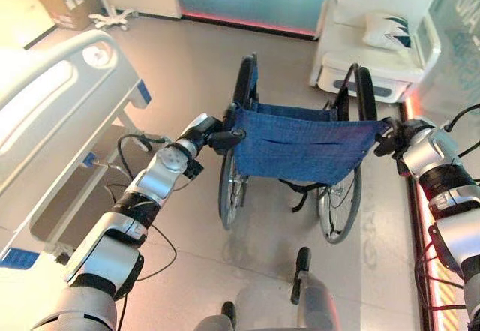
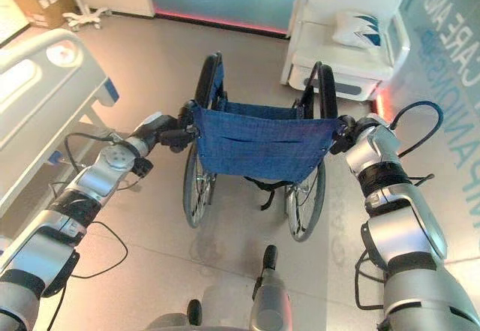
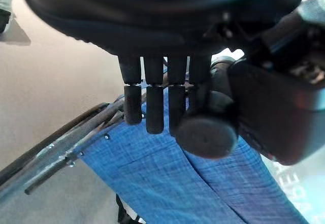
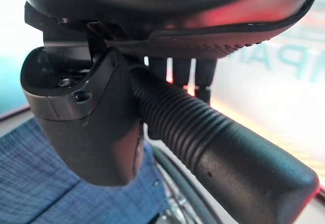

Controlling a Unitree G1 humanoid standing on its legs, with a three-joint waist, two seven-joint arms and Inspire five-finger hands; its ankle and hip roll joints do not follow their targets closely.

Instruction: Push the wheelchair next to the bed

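Beige floor ran through the whole room, with a bed (image 1: 52, 113) along the left side, a cardboard box (image 1: 69, 2) in the far left corner and a white armchair (image 1: 375, 53) at the far right. From the left eye the wheelchair (image 1: 300, 147) sat mid-floor, well apart from the bed, back facing the robot, with the left hand (image 1: 214, 137) at its left push handle. Right eye was the same scene, but it gave a better look at the right hand (image 2: 346, 132) on the right handle. Left wrist cam added the real detail: fingers (image 3: 155, 107) curled over the grip (image 3: 205, 135), blue seat back (image 3: 193, 183) below. Right wrist cam showed the thumb (image 4: 86, 127) wrapped round the ribbed grip (image 4: 218, 148). So I'd say grasping was done, pushing was on. Next move probably needs a swing left toward the bed.
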